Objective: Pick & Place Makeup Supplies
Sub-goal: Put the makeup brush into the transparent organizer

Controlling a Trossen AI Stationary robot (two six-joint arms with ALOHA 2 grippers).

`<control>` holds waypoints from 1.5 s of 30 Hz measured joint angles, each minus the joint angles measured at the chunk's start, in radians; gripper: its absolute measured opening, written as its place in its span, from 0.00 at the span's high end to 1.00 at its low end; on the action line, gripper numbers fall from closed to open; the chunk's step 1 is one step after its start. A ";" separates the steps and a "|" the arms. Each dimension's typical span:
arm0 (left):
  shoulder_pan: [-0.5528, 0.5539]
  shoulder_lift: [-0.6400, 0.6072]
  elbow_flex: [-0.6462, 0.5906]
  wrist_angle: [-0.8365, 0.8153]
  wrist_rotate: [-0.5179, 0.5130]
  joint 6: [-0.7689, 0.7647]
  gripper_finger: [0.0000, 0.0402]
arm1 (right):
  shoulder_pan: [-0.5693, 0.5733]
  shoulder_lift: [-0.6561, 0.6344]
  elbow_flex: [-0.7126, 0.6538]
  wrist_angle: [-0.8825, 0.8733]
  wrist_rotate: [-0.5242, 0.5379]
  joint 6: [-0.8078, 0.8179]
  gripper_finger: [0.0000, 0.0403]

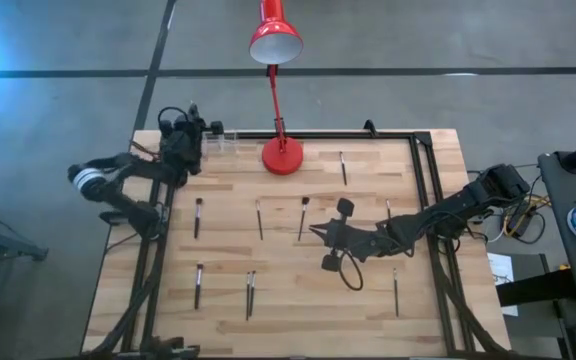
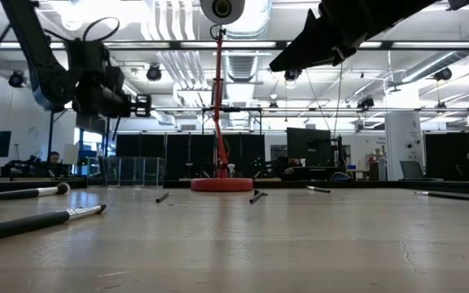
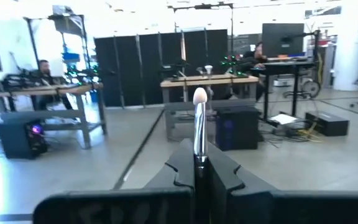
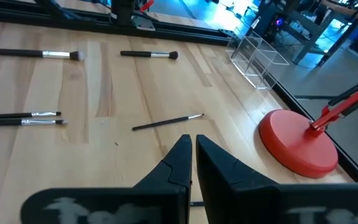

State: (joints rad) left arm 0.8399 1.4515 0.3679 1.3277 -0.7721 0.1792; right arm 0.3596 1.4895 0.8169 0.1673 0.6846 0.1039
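No brand, label or writing could be read on anything in these views. The left gripper [image 3: 199, 171] hung at the worktop's far left corner, beside a clear box [image 1: 220, 141], its jaws clamped on a brush [image 3: 199, 121] with a silvery ferrule and pale rounded tip standing upright between them; in the high view that brush was hidden by the arm. The right gripper [image 1: 316, 232] sat over the middle of the wooden worktop [image 1: 368, 310], next to a brush with a dark tuft [image 1: 303, 217]. Its jaws were drawn nearly together with only a thin gap, and a short dark sliver showed at their base, too cut off to tell whether anything was caught there. The other makeup supplies lay loose on the worktop: one brush [image 1: 197, 216] and a thin pencil [image 1: 259, 218] left of centre, a brush [image 1: 198, 285] and a touching pair [image 1: 250, 293] toward the near edge, one stick [image 1: 343, 166] near the far edge, one [image 1: 395, 290] toward the near right corner, and a small piece [image 1: 388, 208] partly covered by the right arm. A red lamp [image 1: 281, 155] stood at the far edge, its shade reaching beyond the worktop. From the low view the farther sticks were mere dark slivers, the nearest brush [image 2: 35, 221] cut off at the frame.
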 joint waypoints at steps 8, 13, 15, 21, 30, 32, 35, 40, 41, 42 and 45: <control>0.033 0.140 0.000 0.146 -0.041 0.064 0.98 | 0.024 0.000 0.000 0.000 0.000 -0.011 0.96; 0.055 0.184 0.000 0.182 -0.050 0.062 0.98 | 0.037 0.000 0.000 0.002 0.000 -0.017 0.96; 0.060 0.195 0.001 0.199 -0.049 0.057 0.98 | 0.040 0.000 0.000 0.003 0.000 -0.022 0.96; 0.074 0.224 0.028 0.200 -0.049 0.055 0.98 | 0.046 0.000 0.000 0.003 0.000 -0.029 0.96; 0.088 0.283 0.080 0.182 -0.070 0.056 0.98 | 0.058 0.000 0.000 0.004 0.000 -0.044 0.96; 0.090 0.290 0.093 0.165 -0.083 0.056 0.98 | 0.061 0.000 0.000 0.004 0.000 -0.048 0.96; 0.092 0.291 0.114 0.102 -0.097 0.055 0.96 | 0.064 0.000 0.000 0.004 0.000 -0.049 0.96; 0.092 0.283 0.144 -0.017 -0.103 0.011 0.93 | 0.070 0.000 0.000 0.004 0.000 -0.049 0.96; 0.092 0.283 0.146 -0.023 -0.108 0.002 0.93 | 0.070 0.000 0.000 0.005 0.000 -0.050 0.96; 0.092 0.283 0.147 -0.026 -0.112 -0.007 0.93 | 0.072 0.000 0.000 0.005 0.000 -0.051 0.96; 0.093 0.283 0.146 -0.027 -0.124 -0.024 0.92 | 0.073 0.000 0.000 0.005 0.000 -0.052 0.96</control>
State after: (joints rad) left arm 0.9325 1.7344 0.5141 1.3007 -0.8964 0.1550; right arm 0.4324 1.4899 0.8169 0.1722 0.6846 0.0521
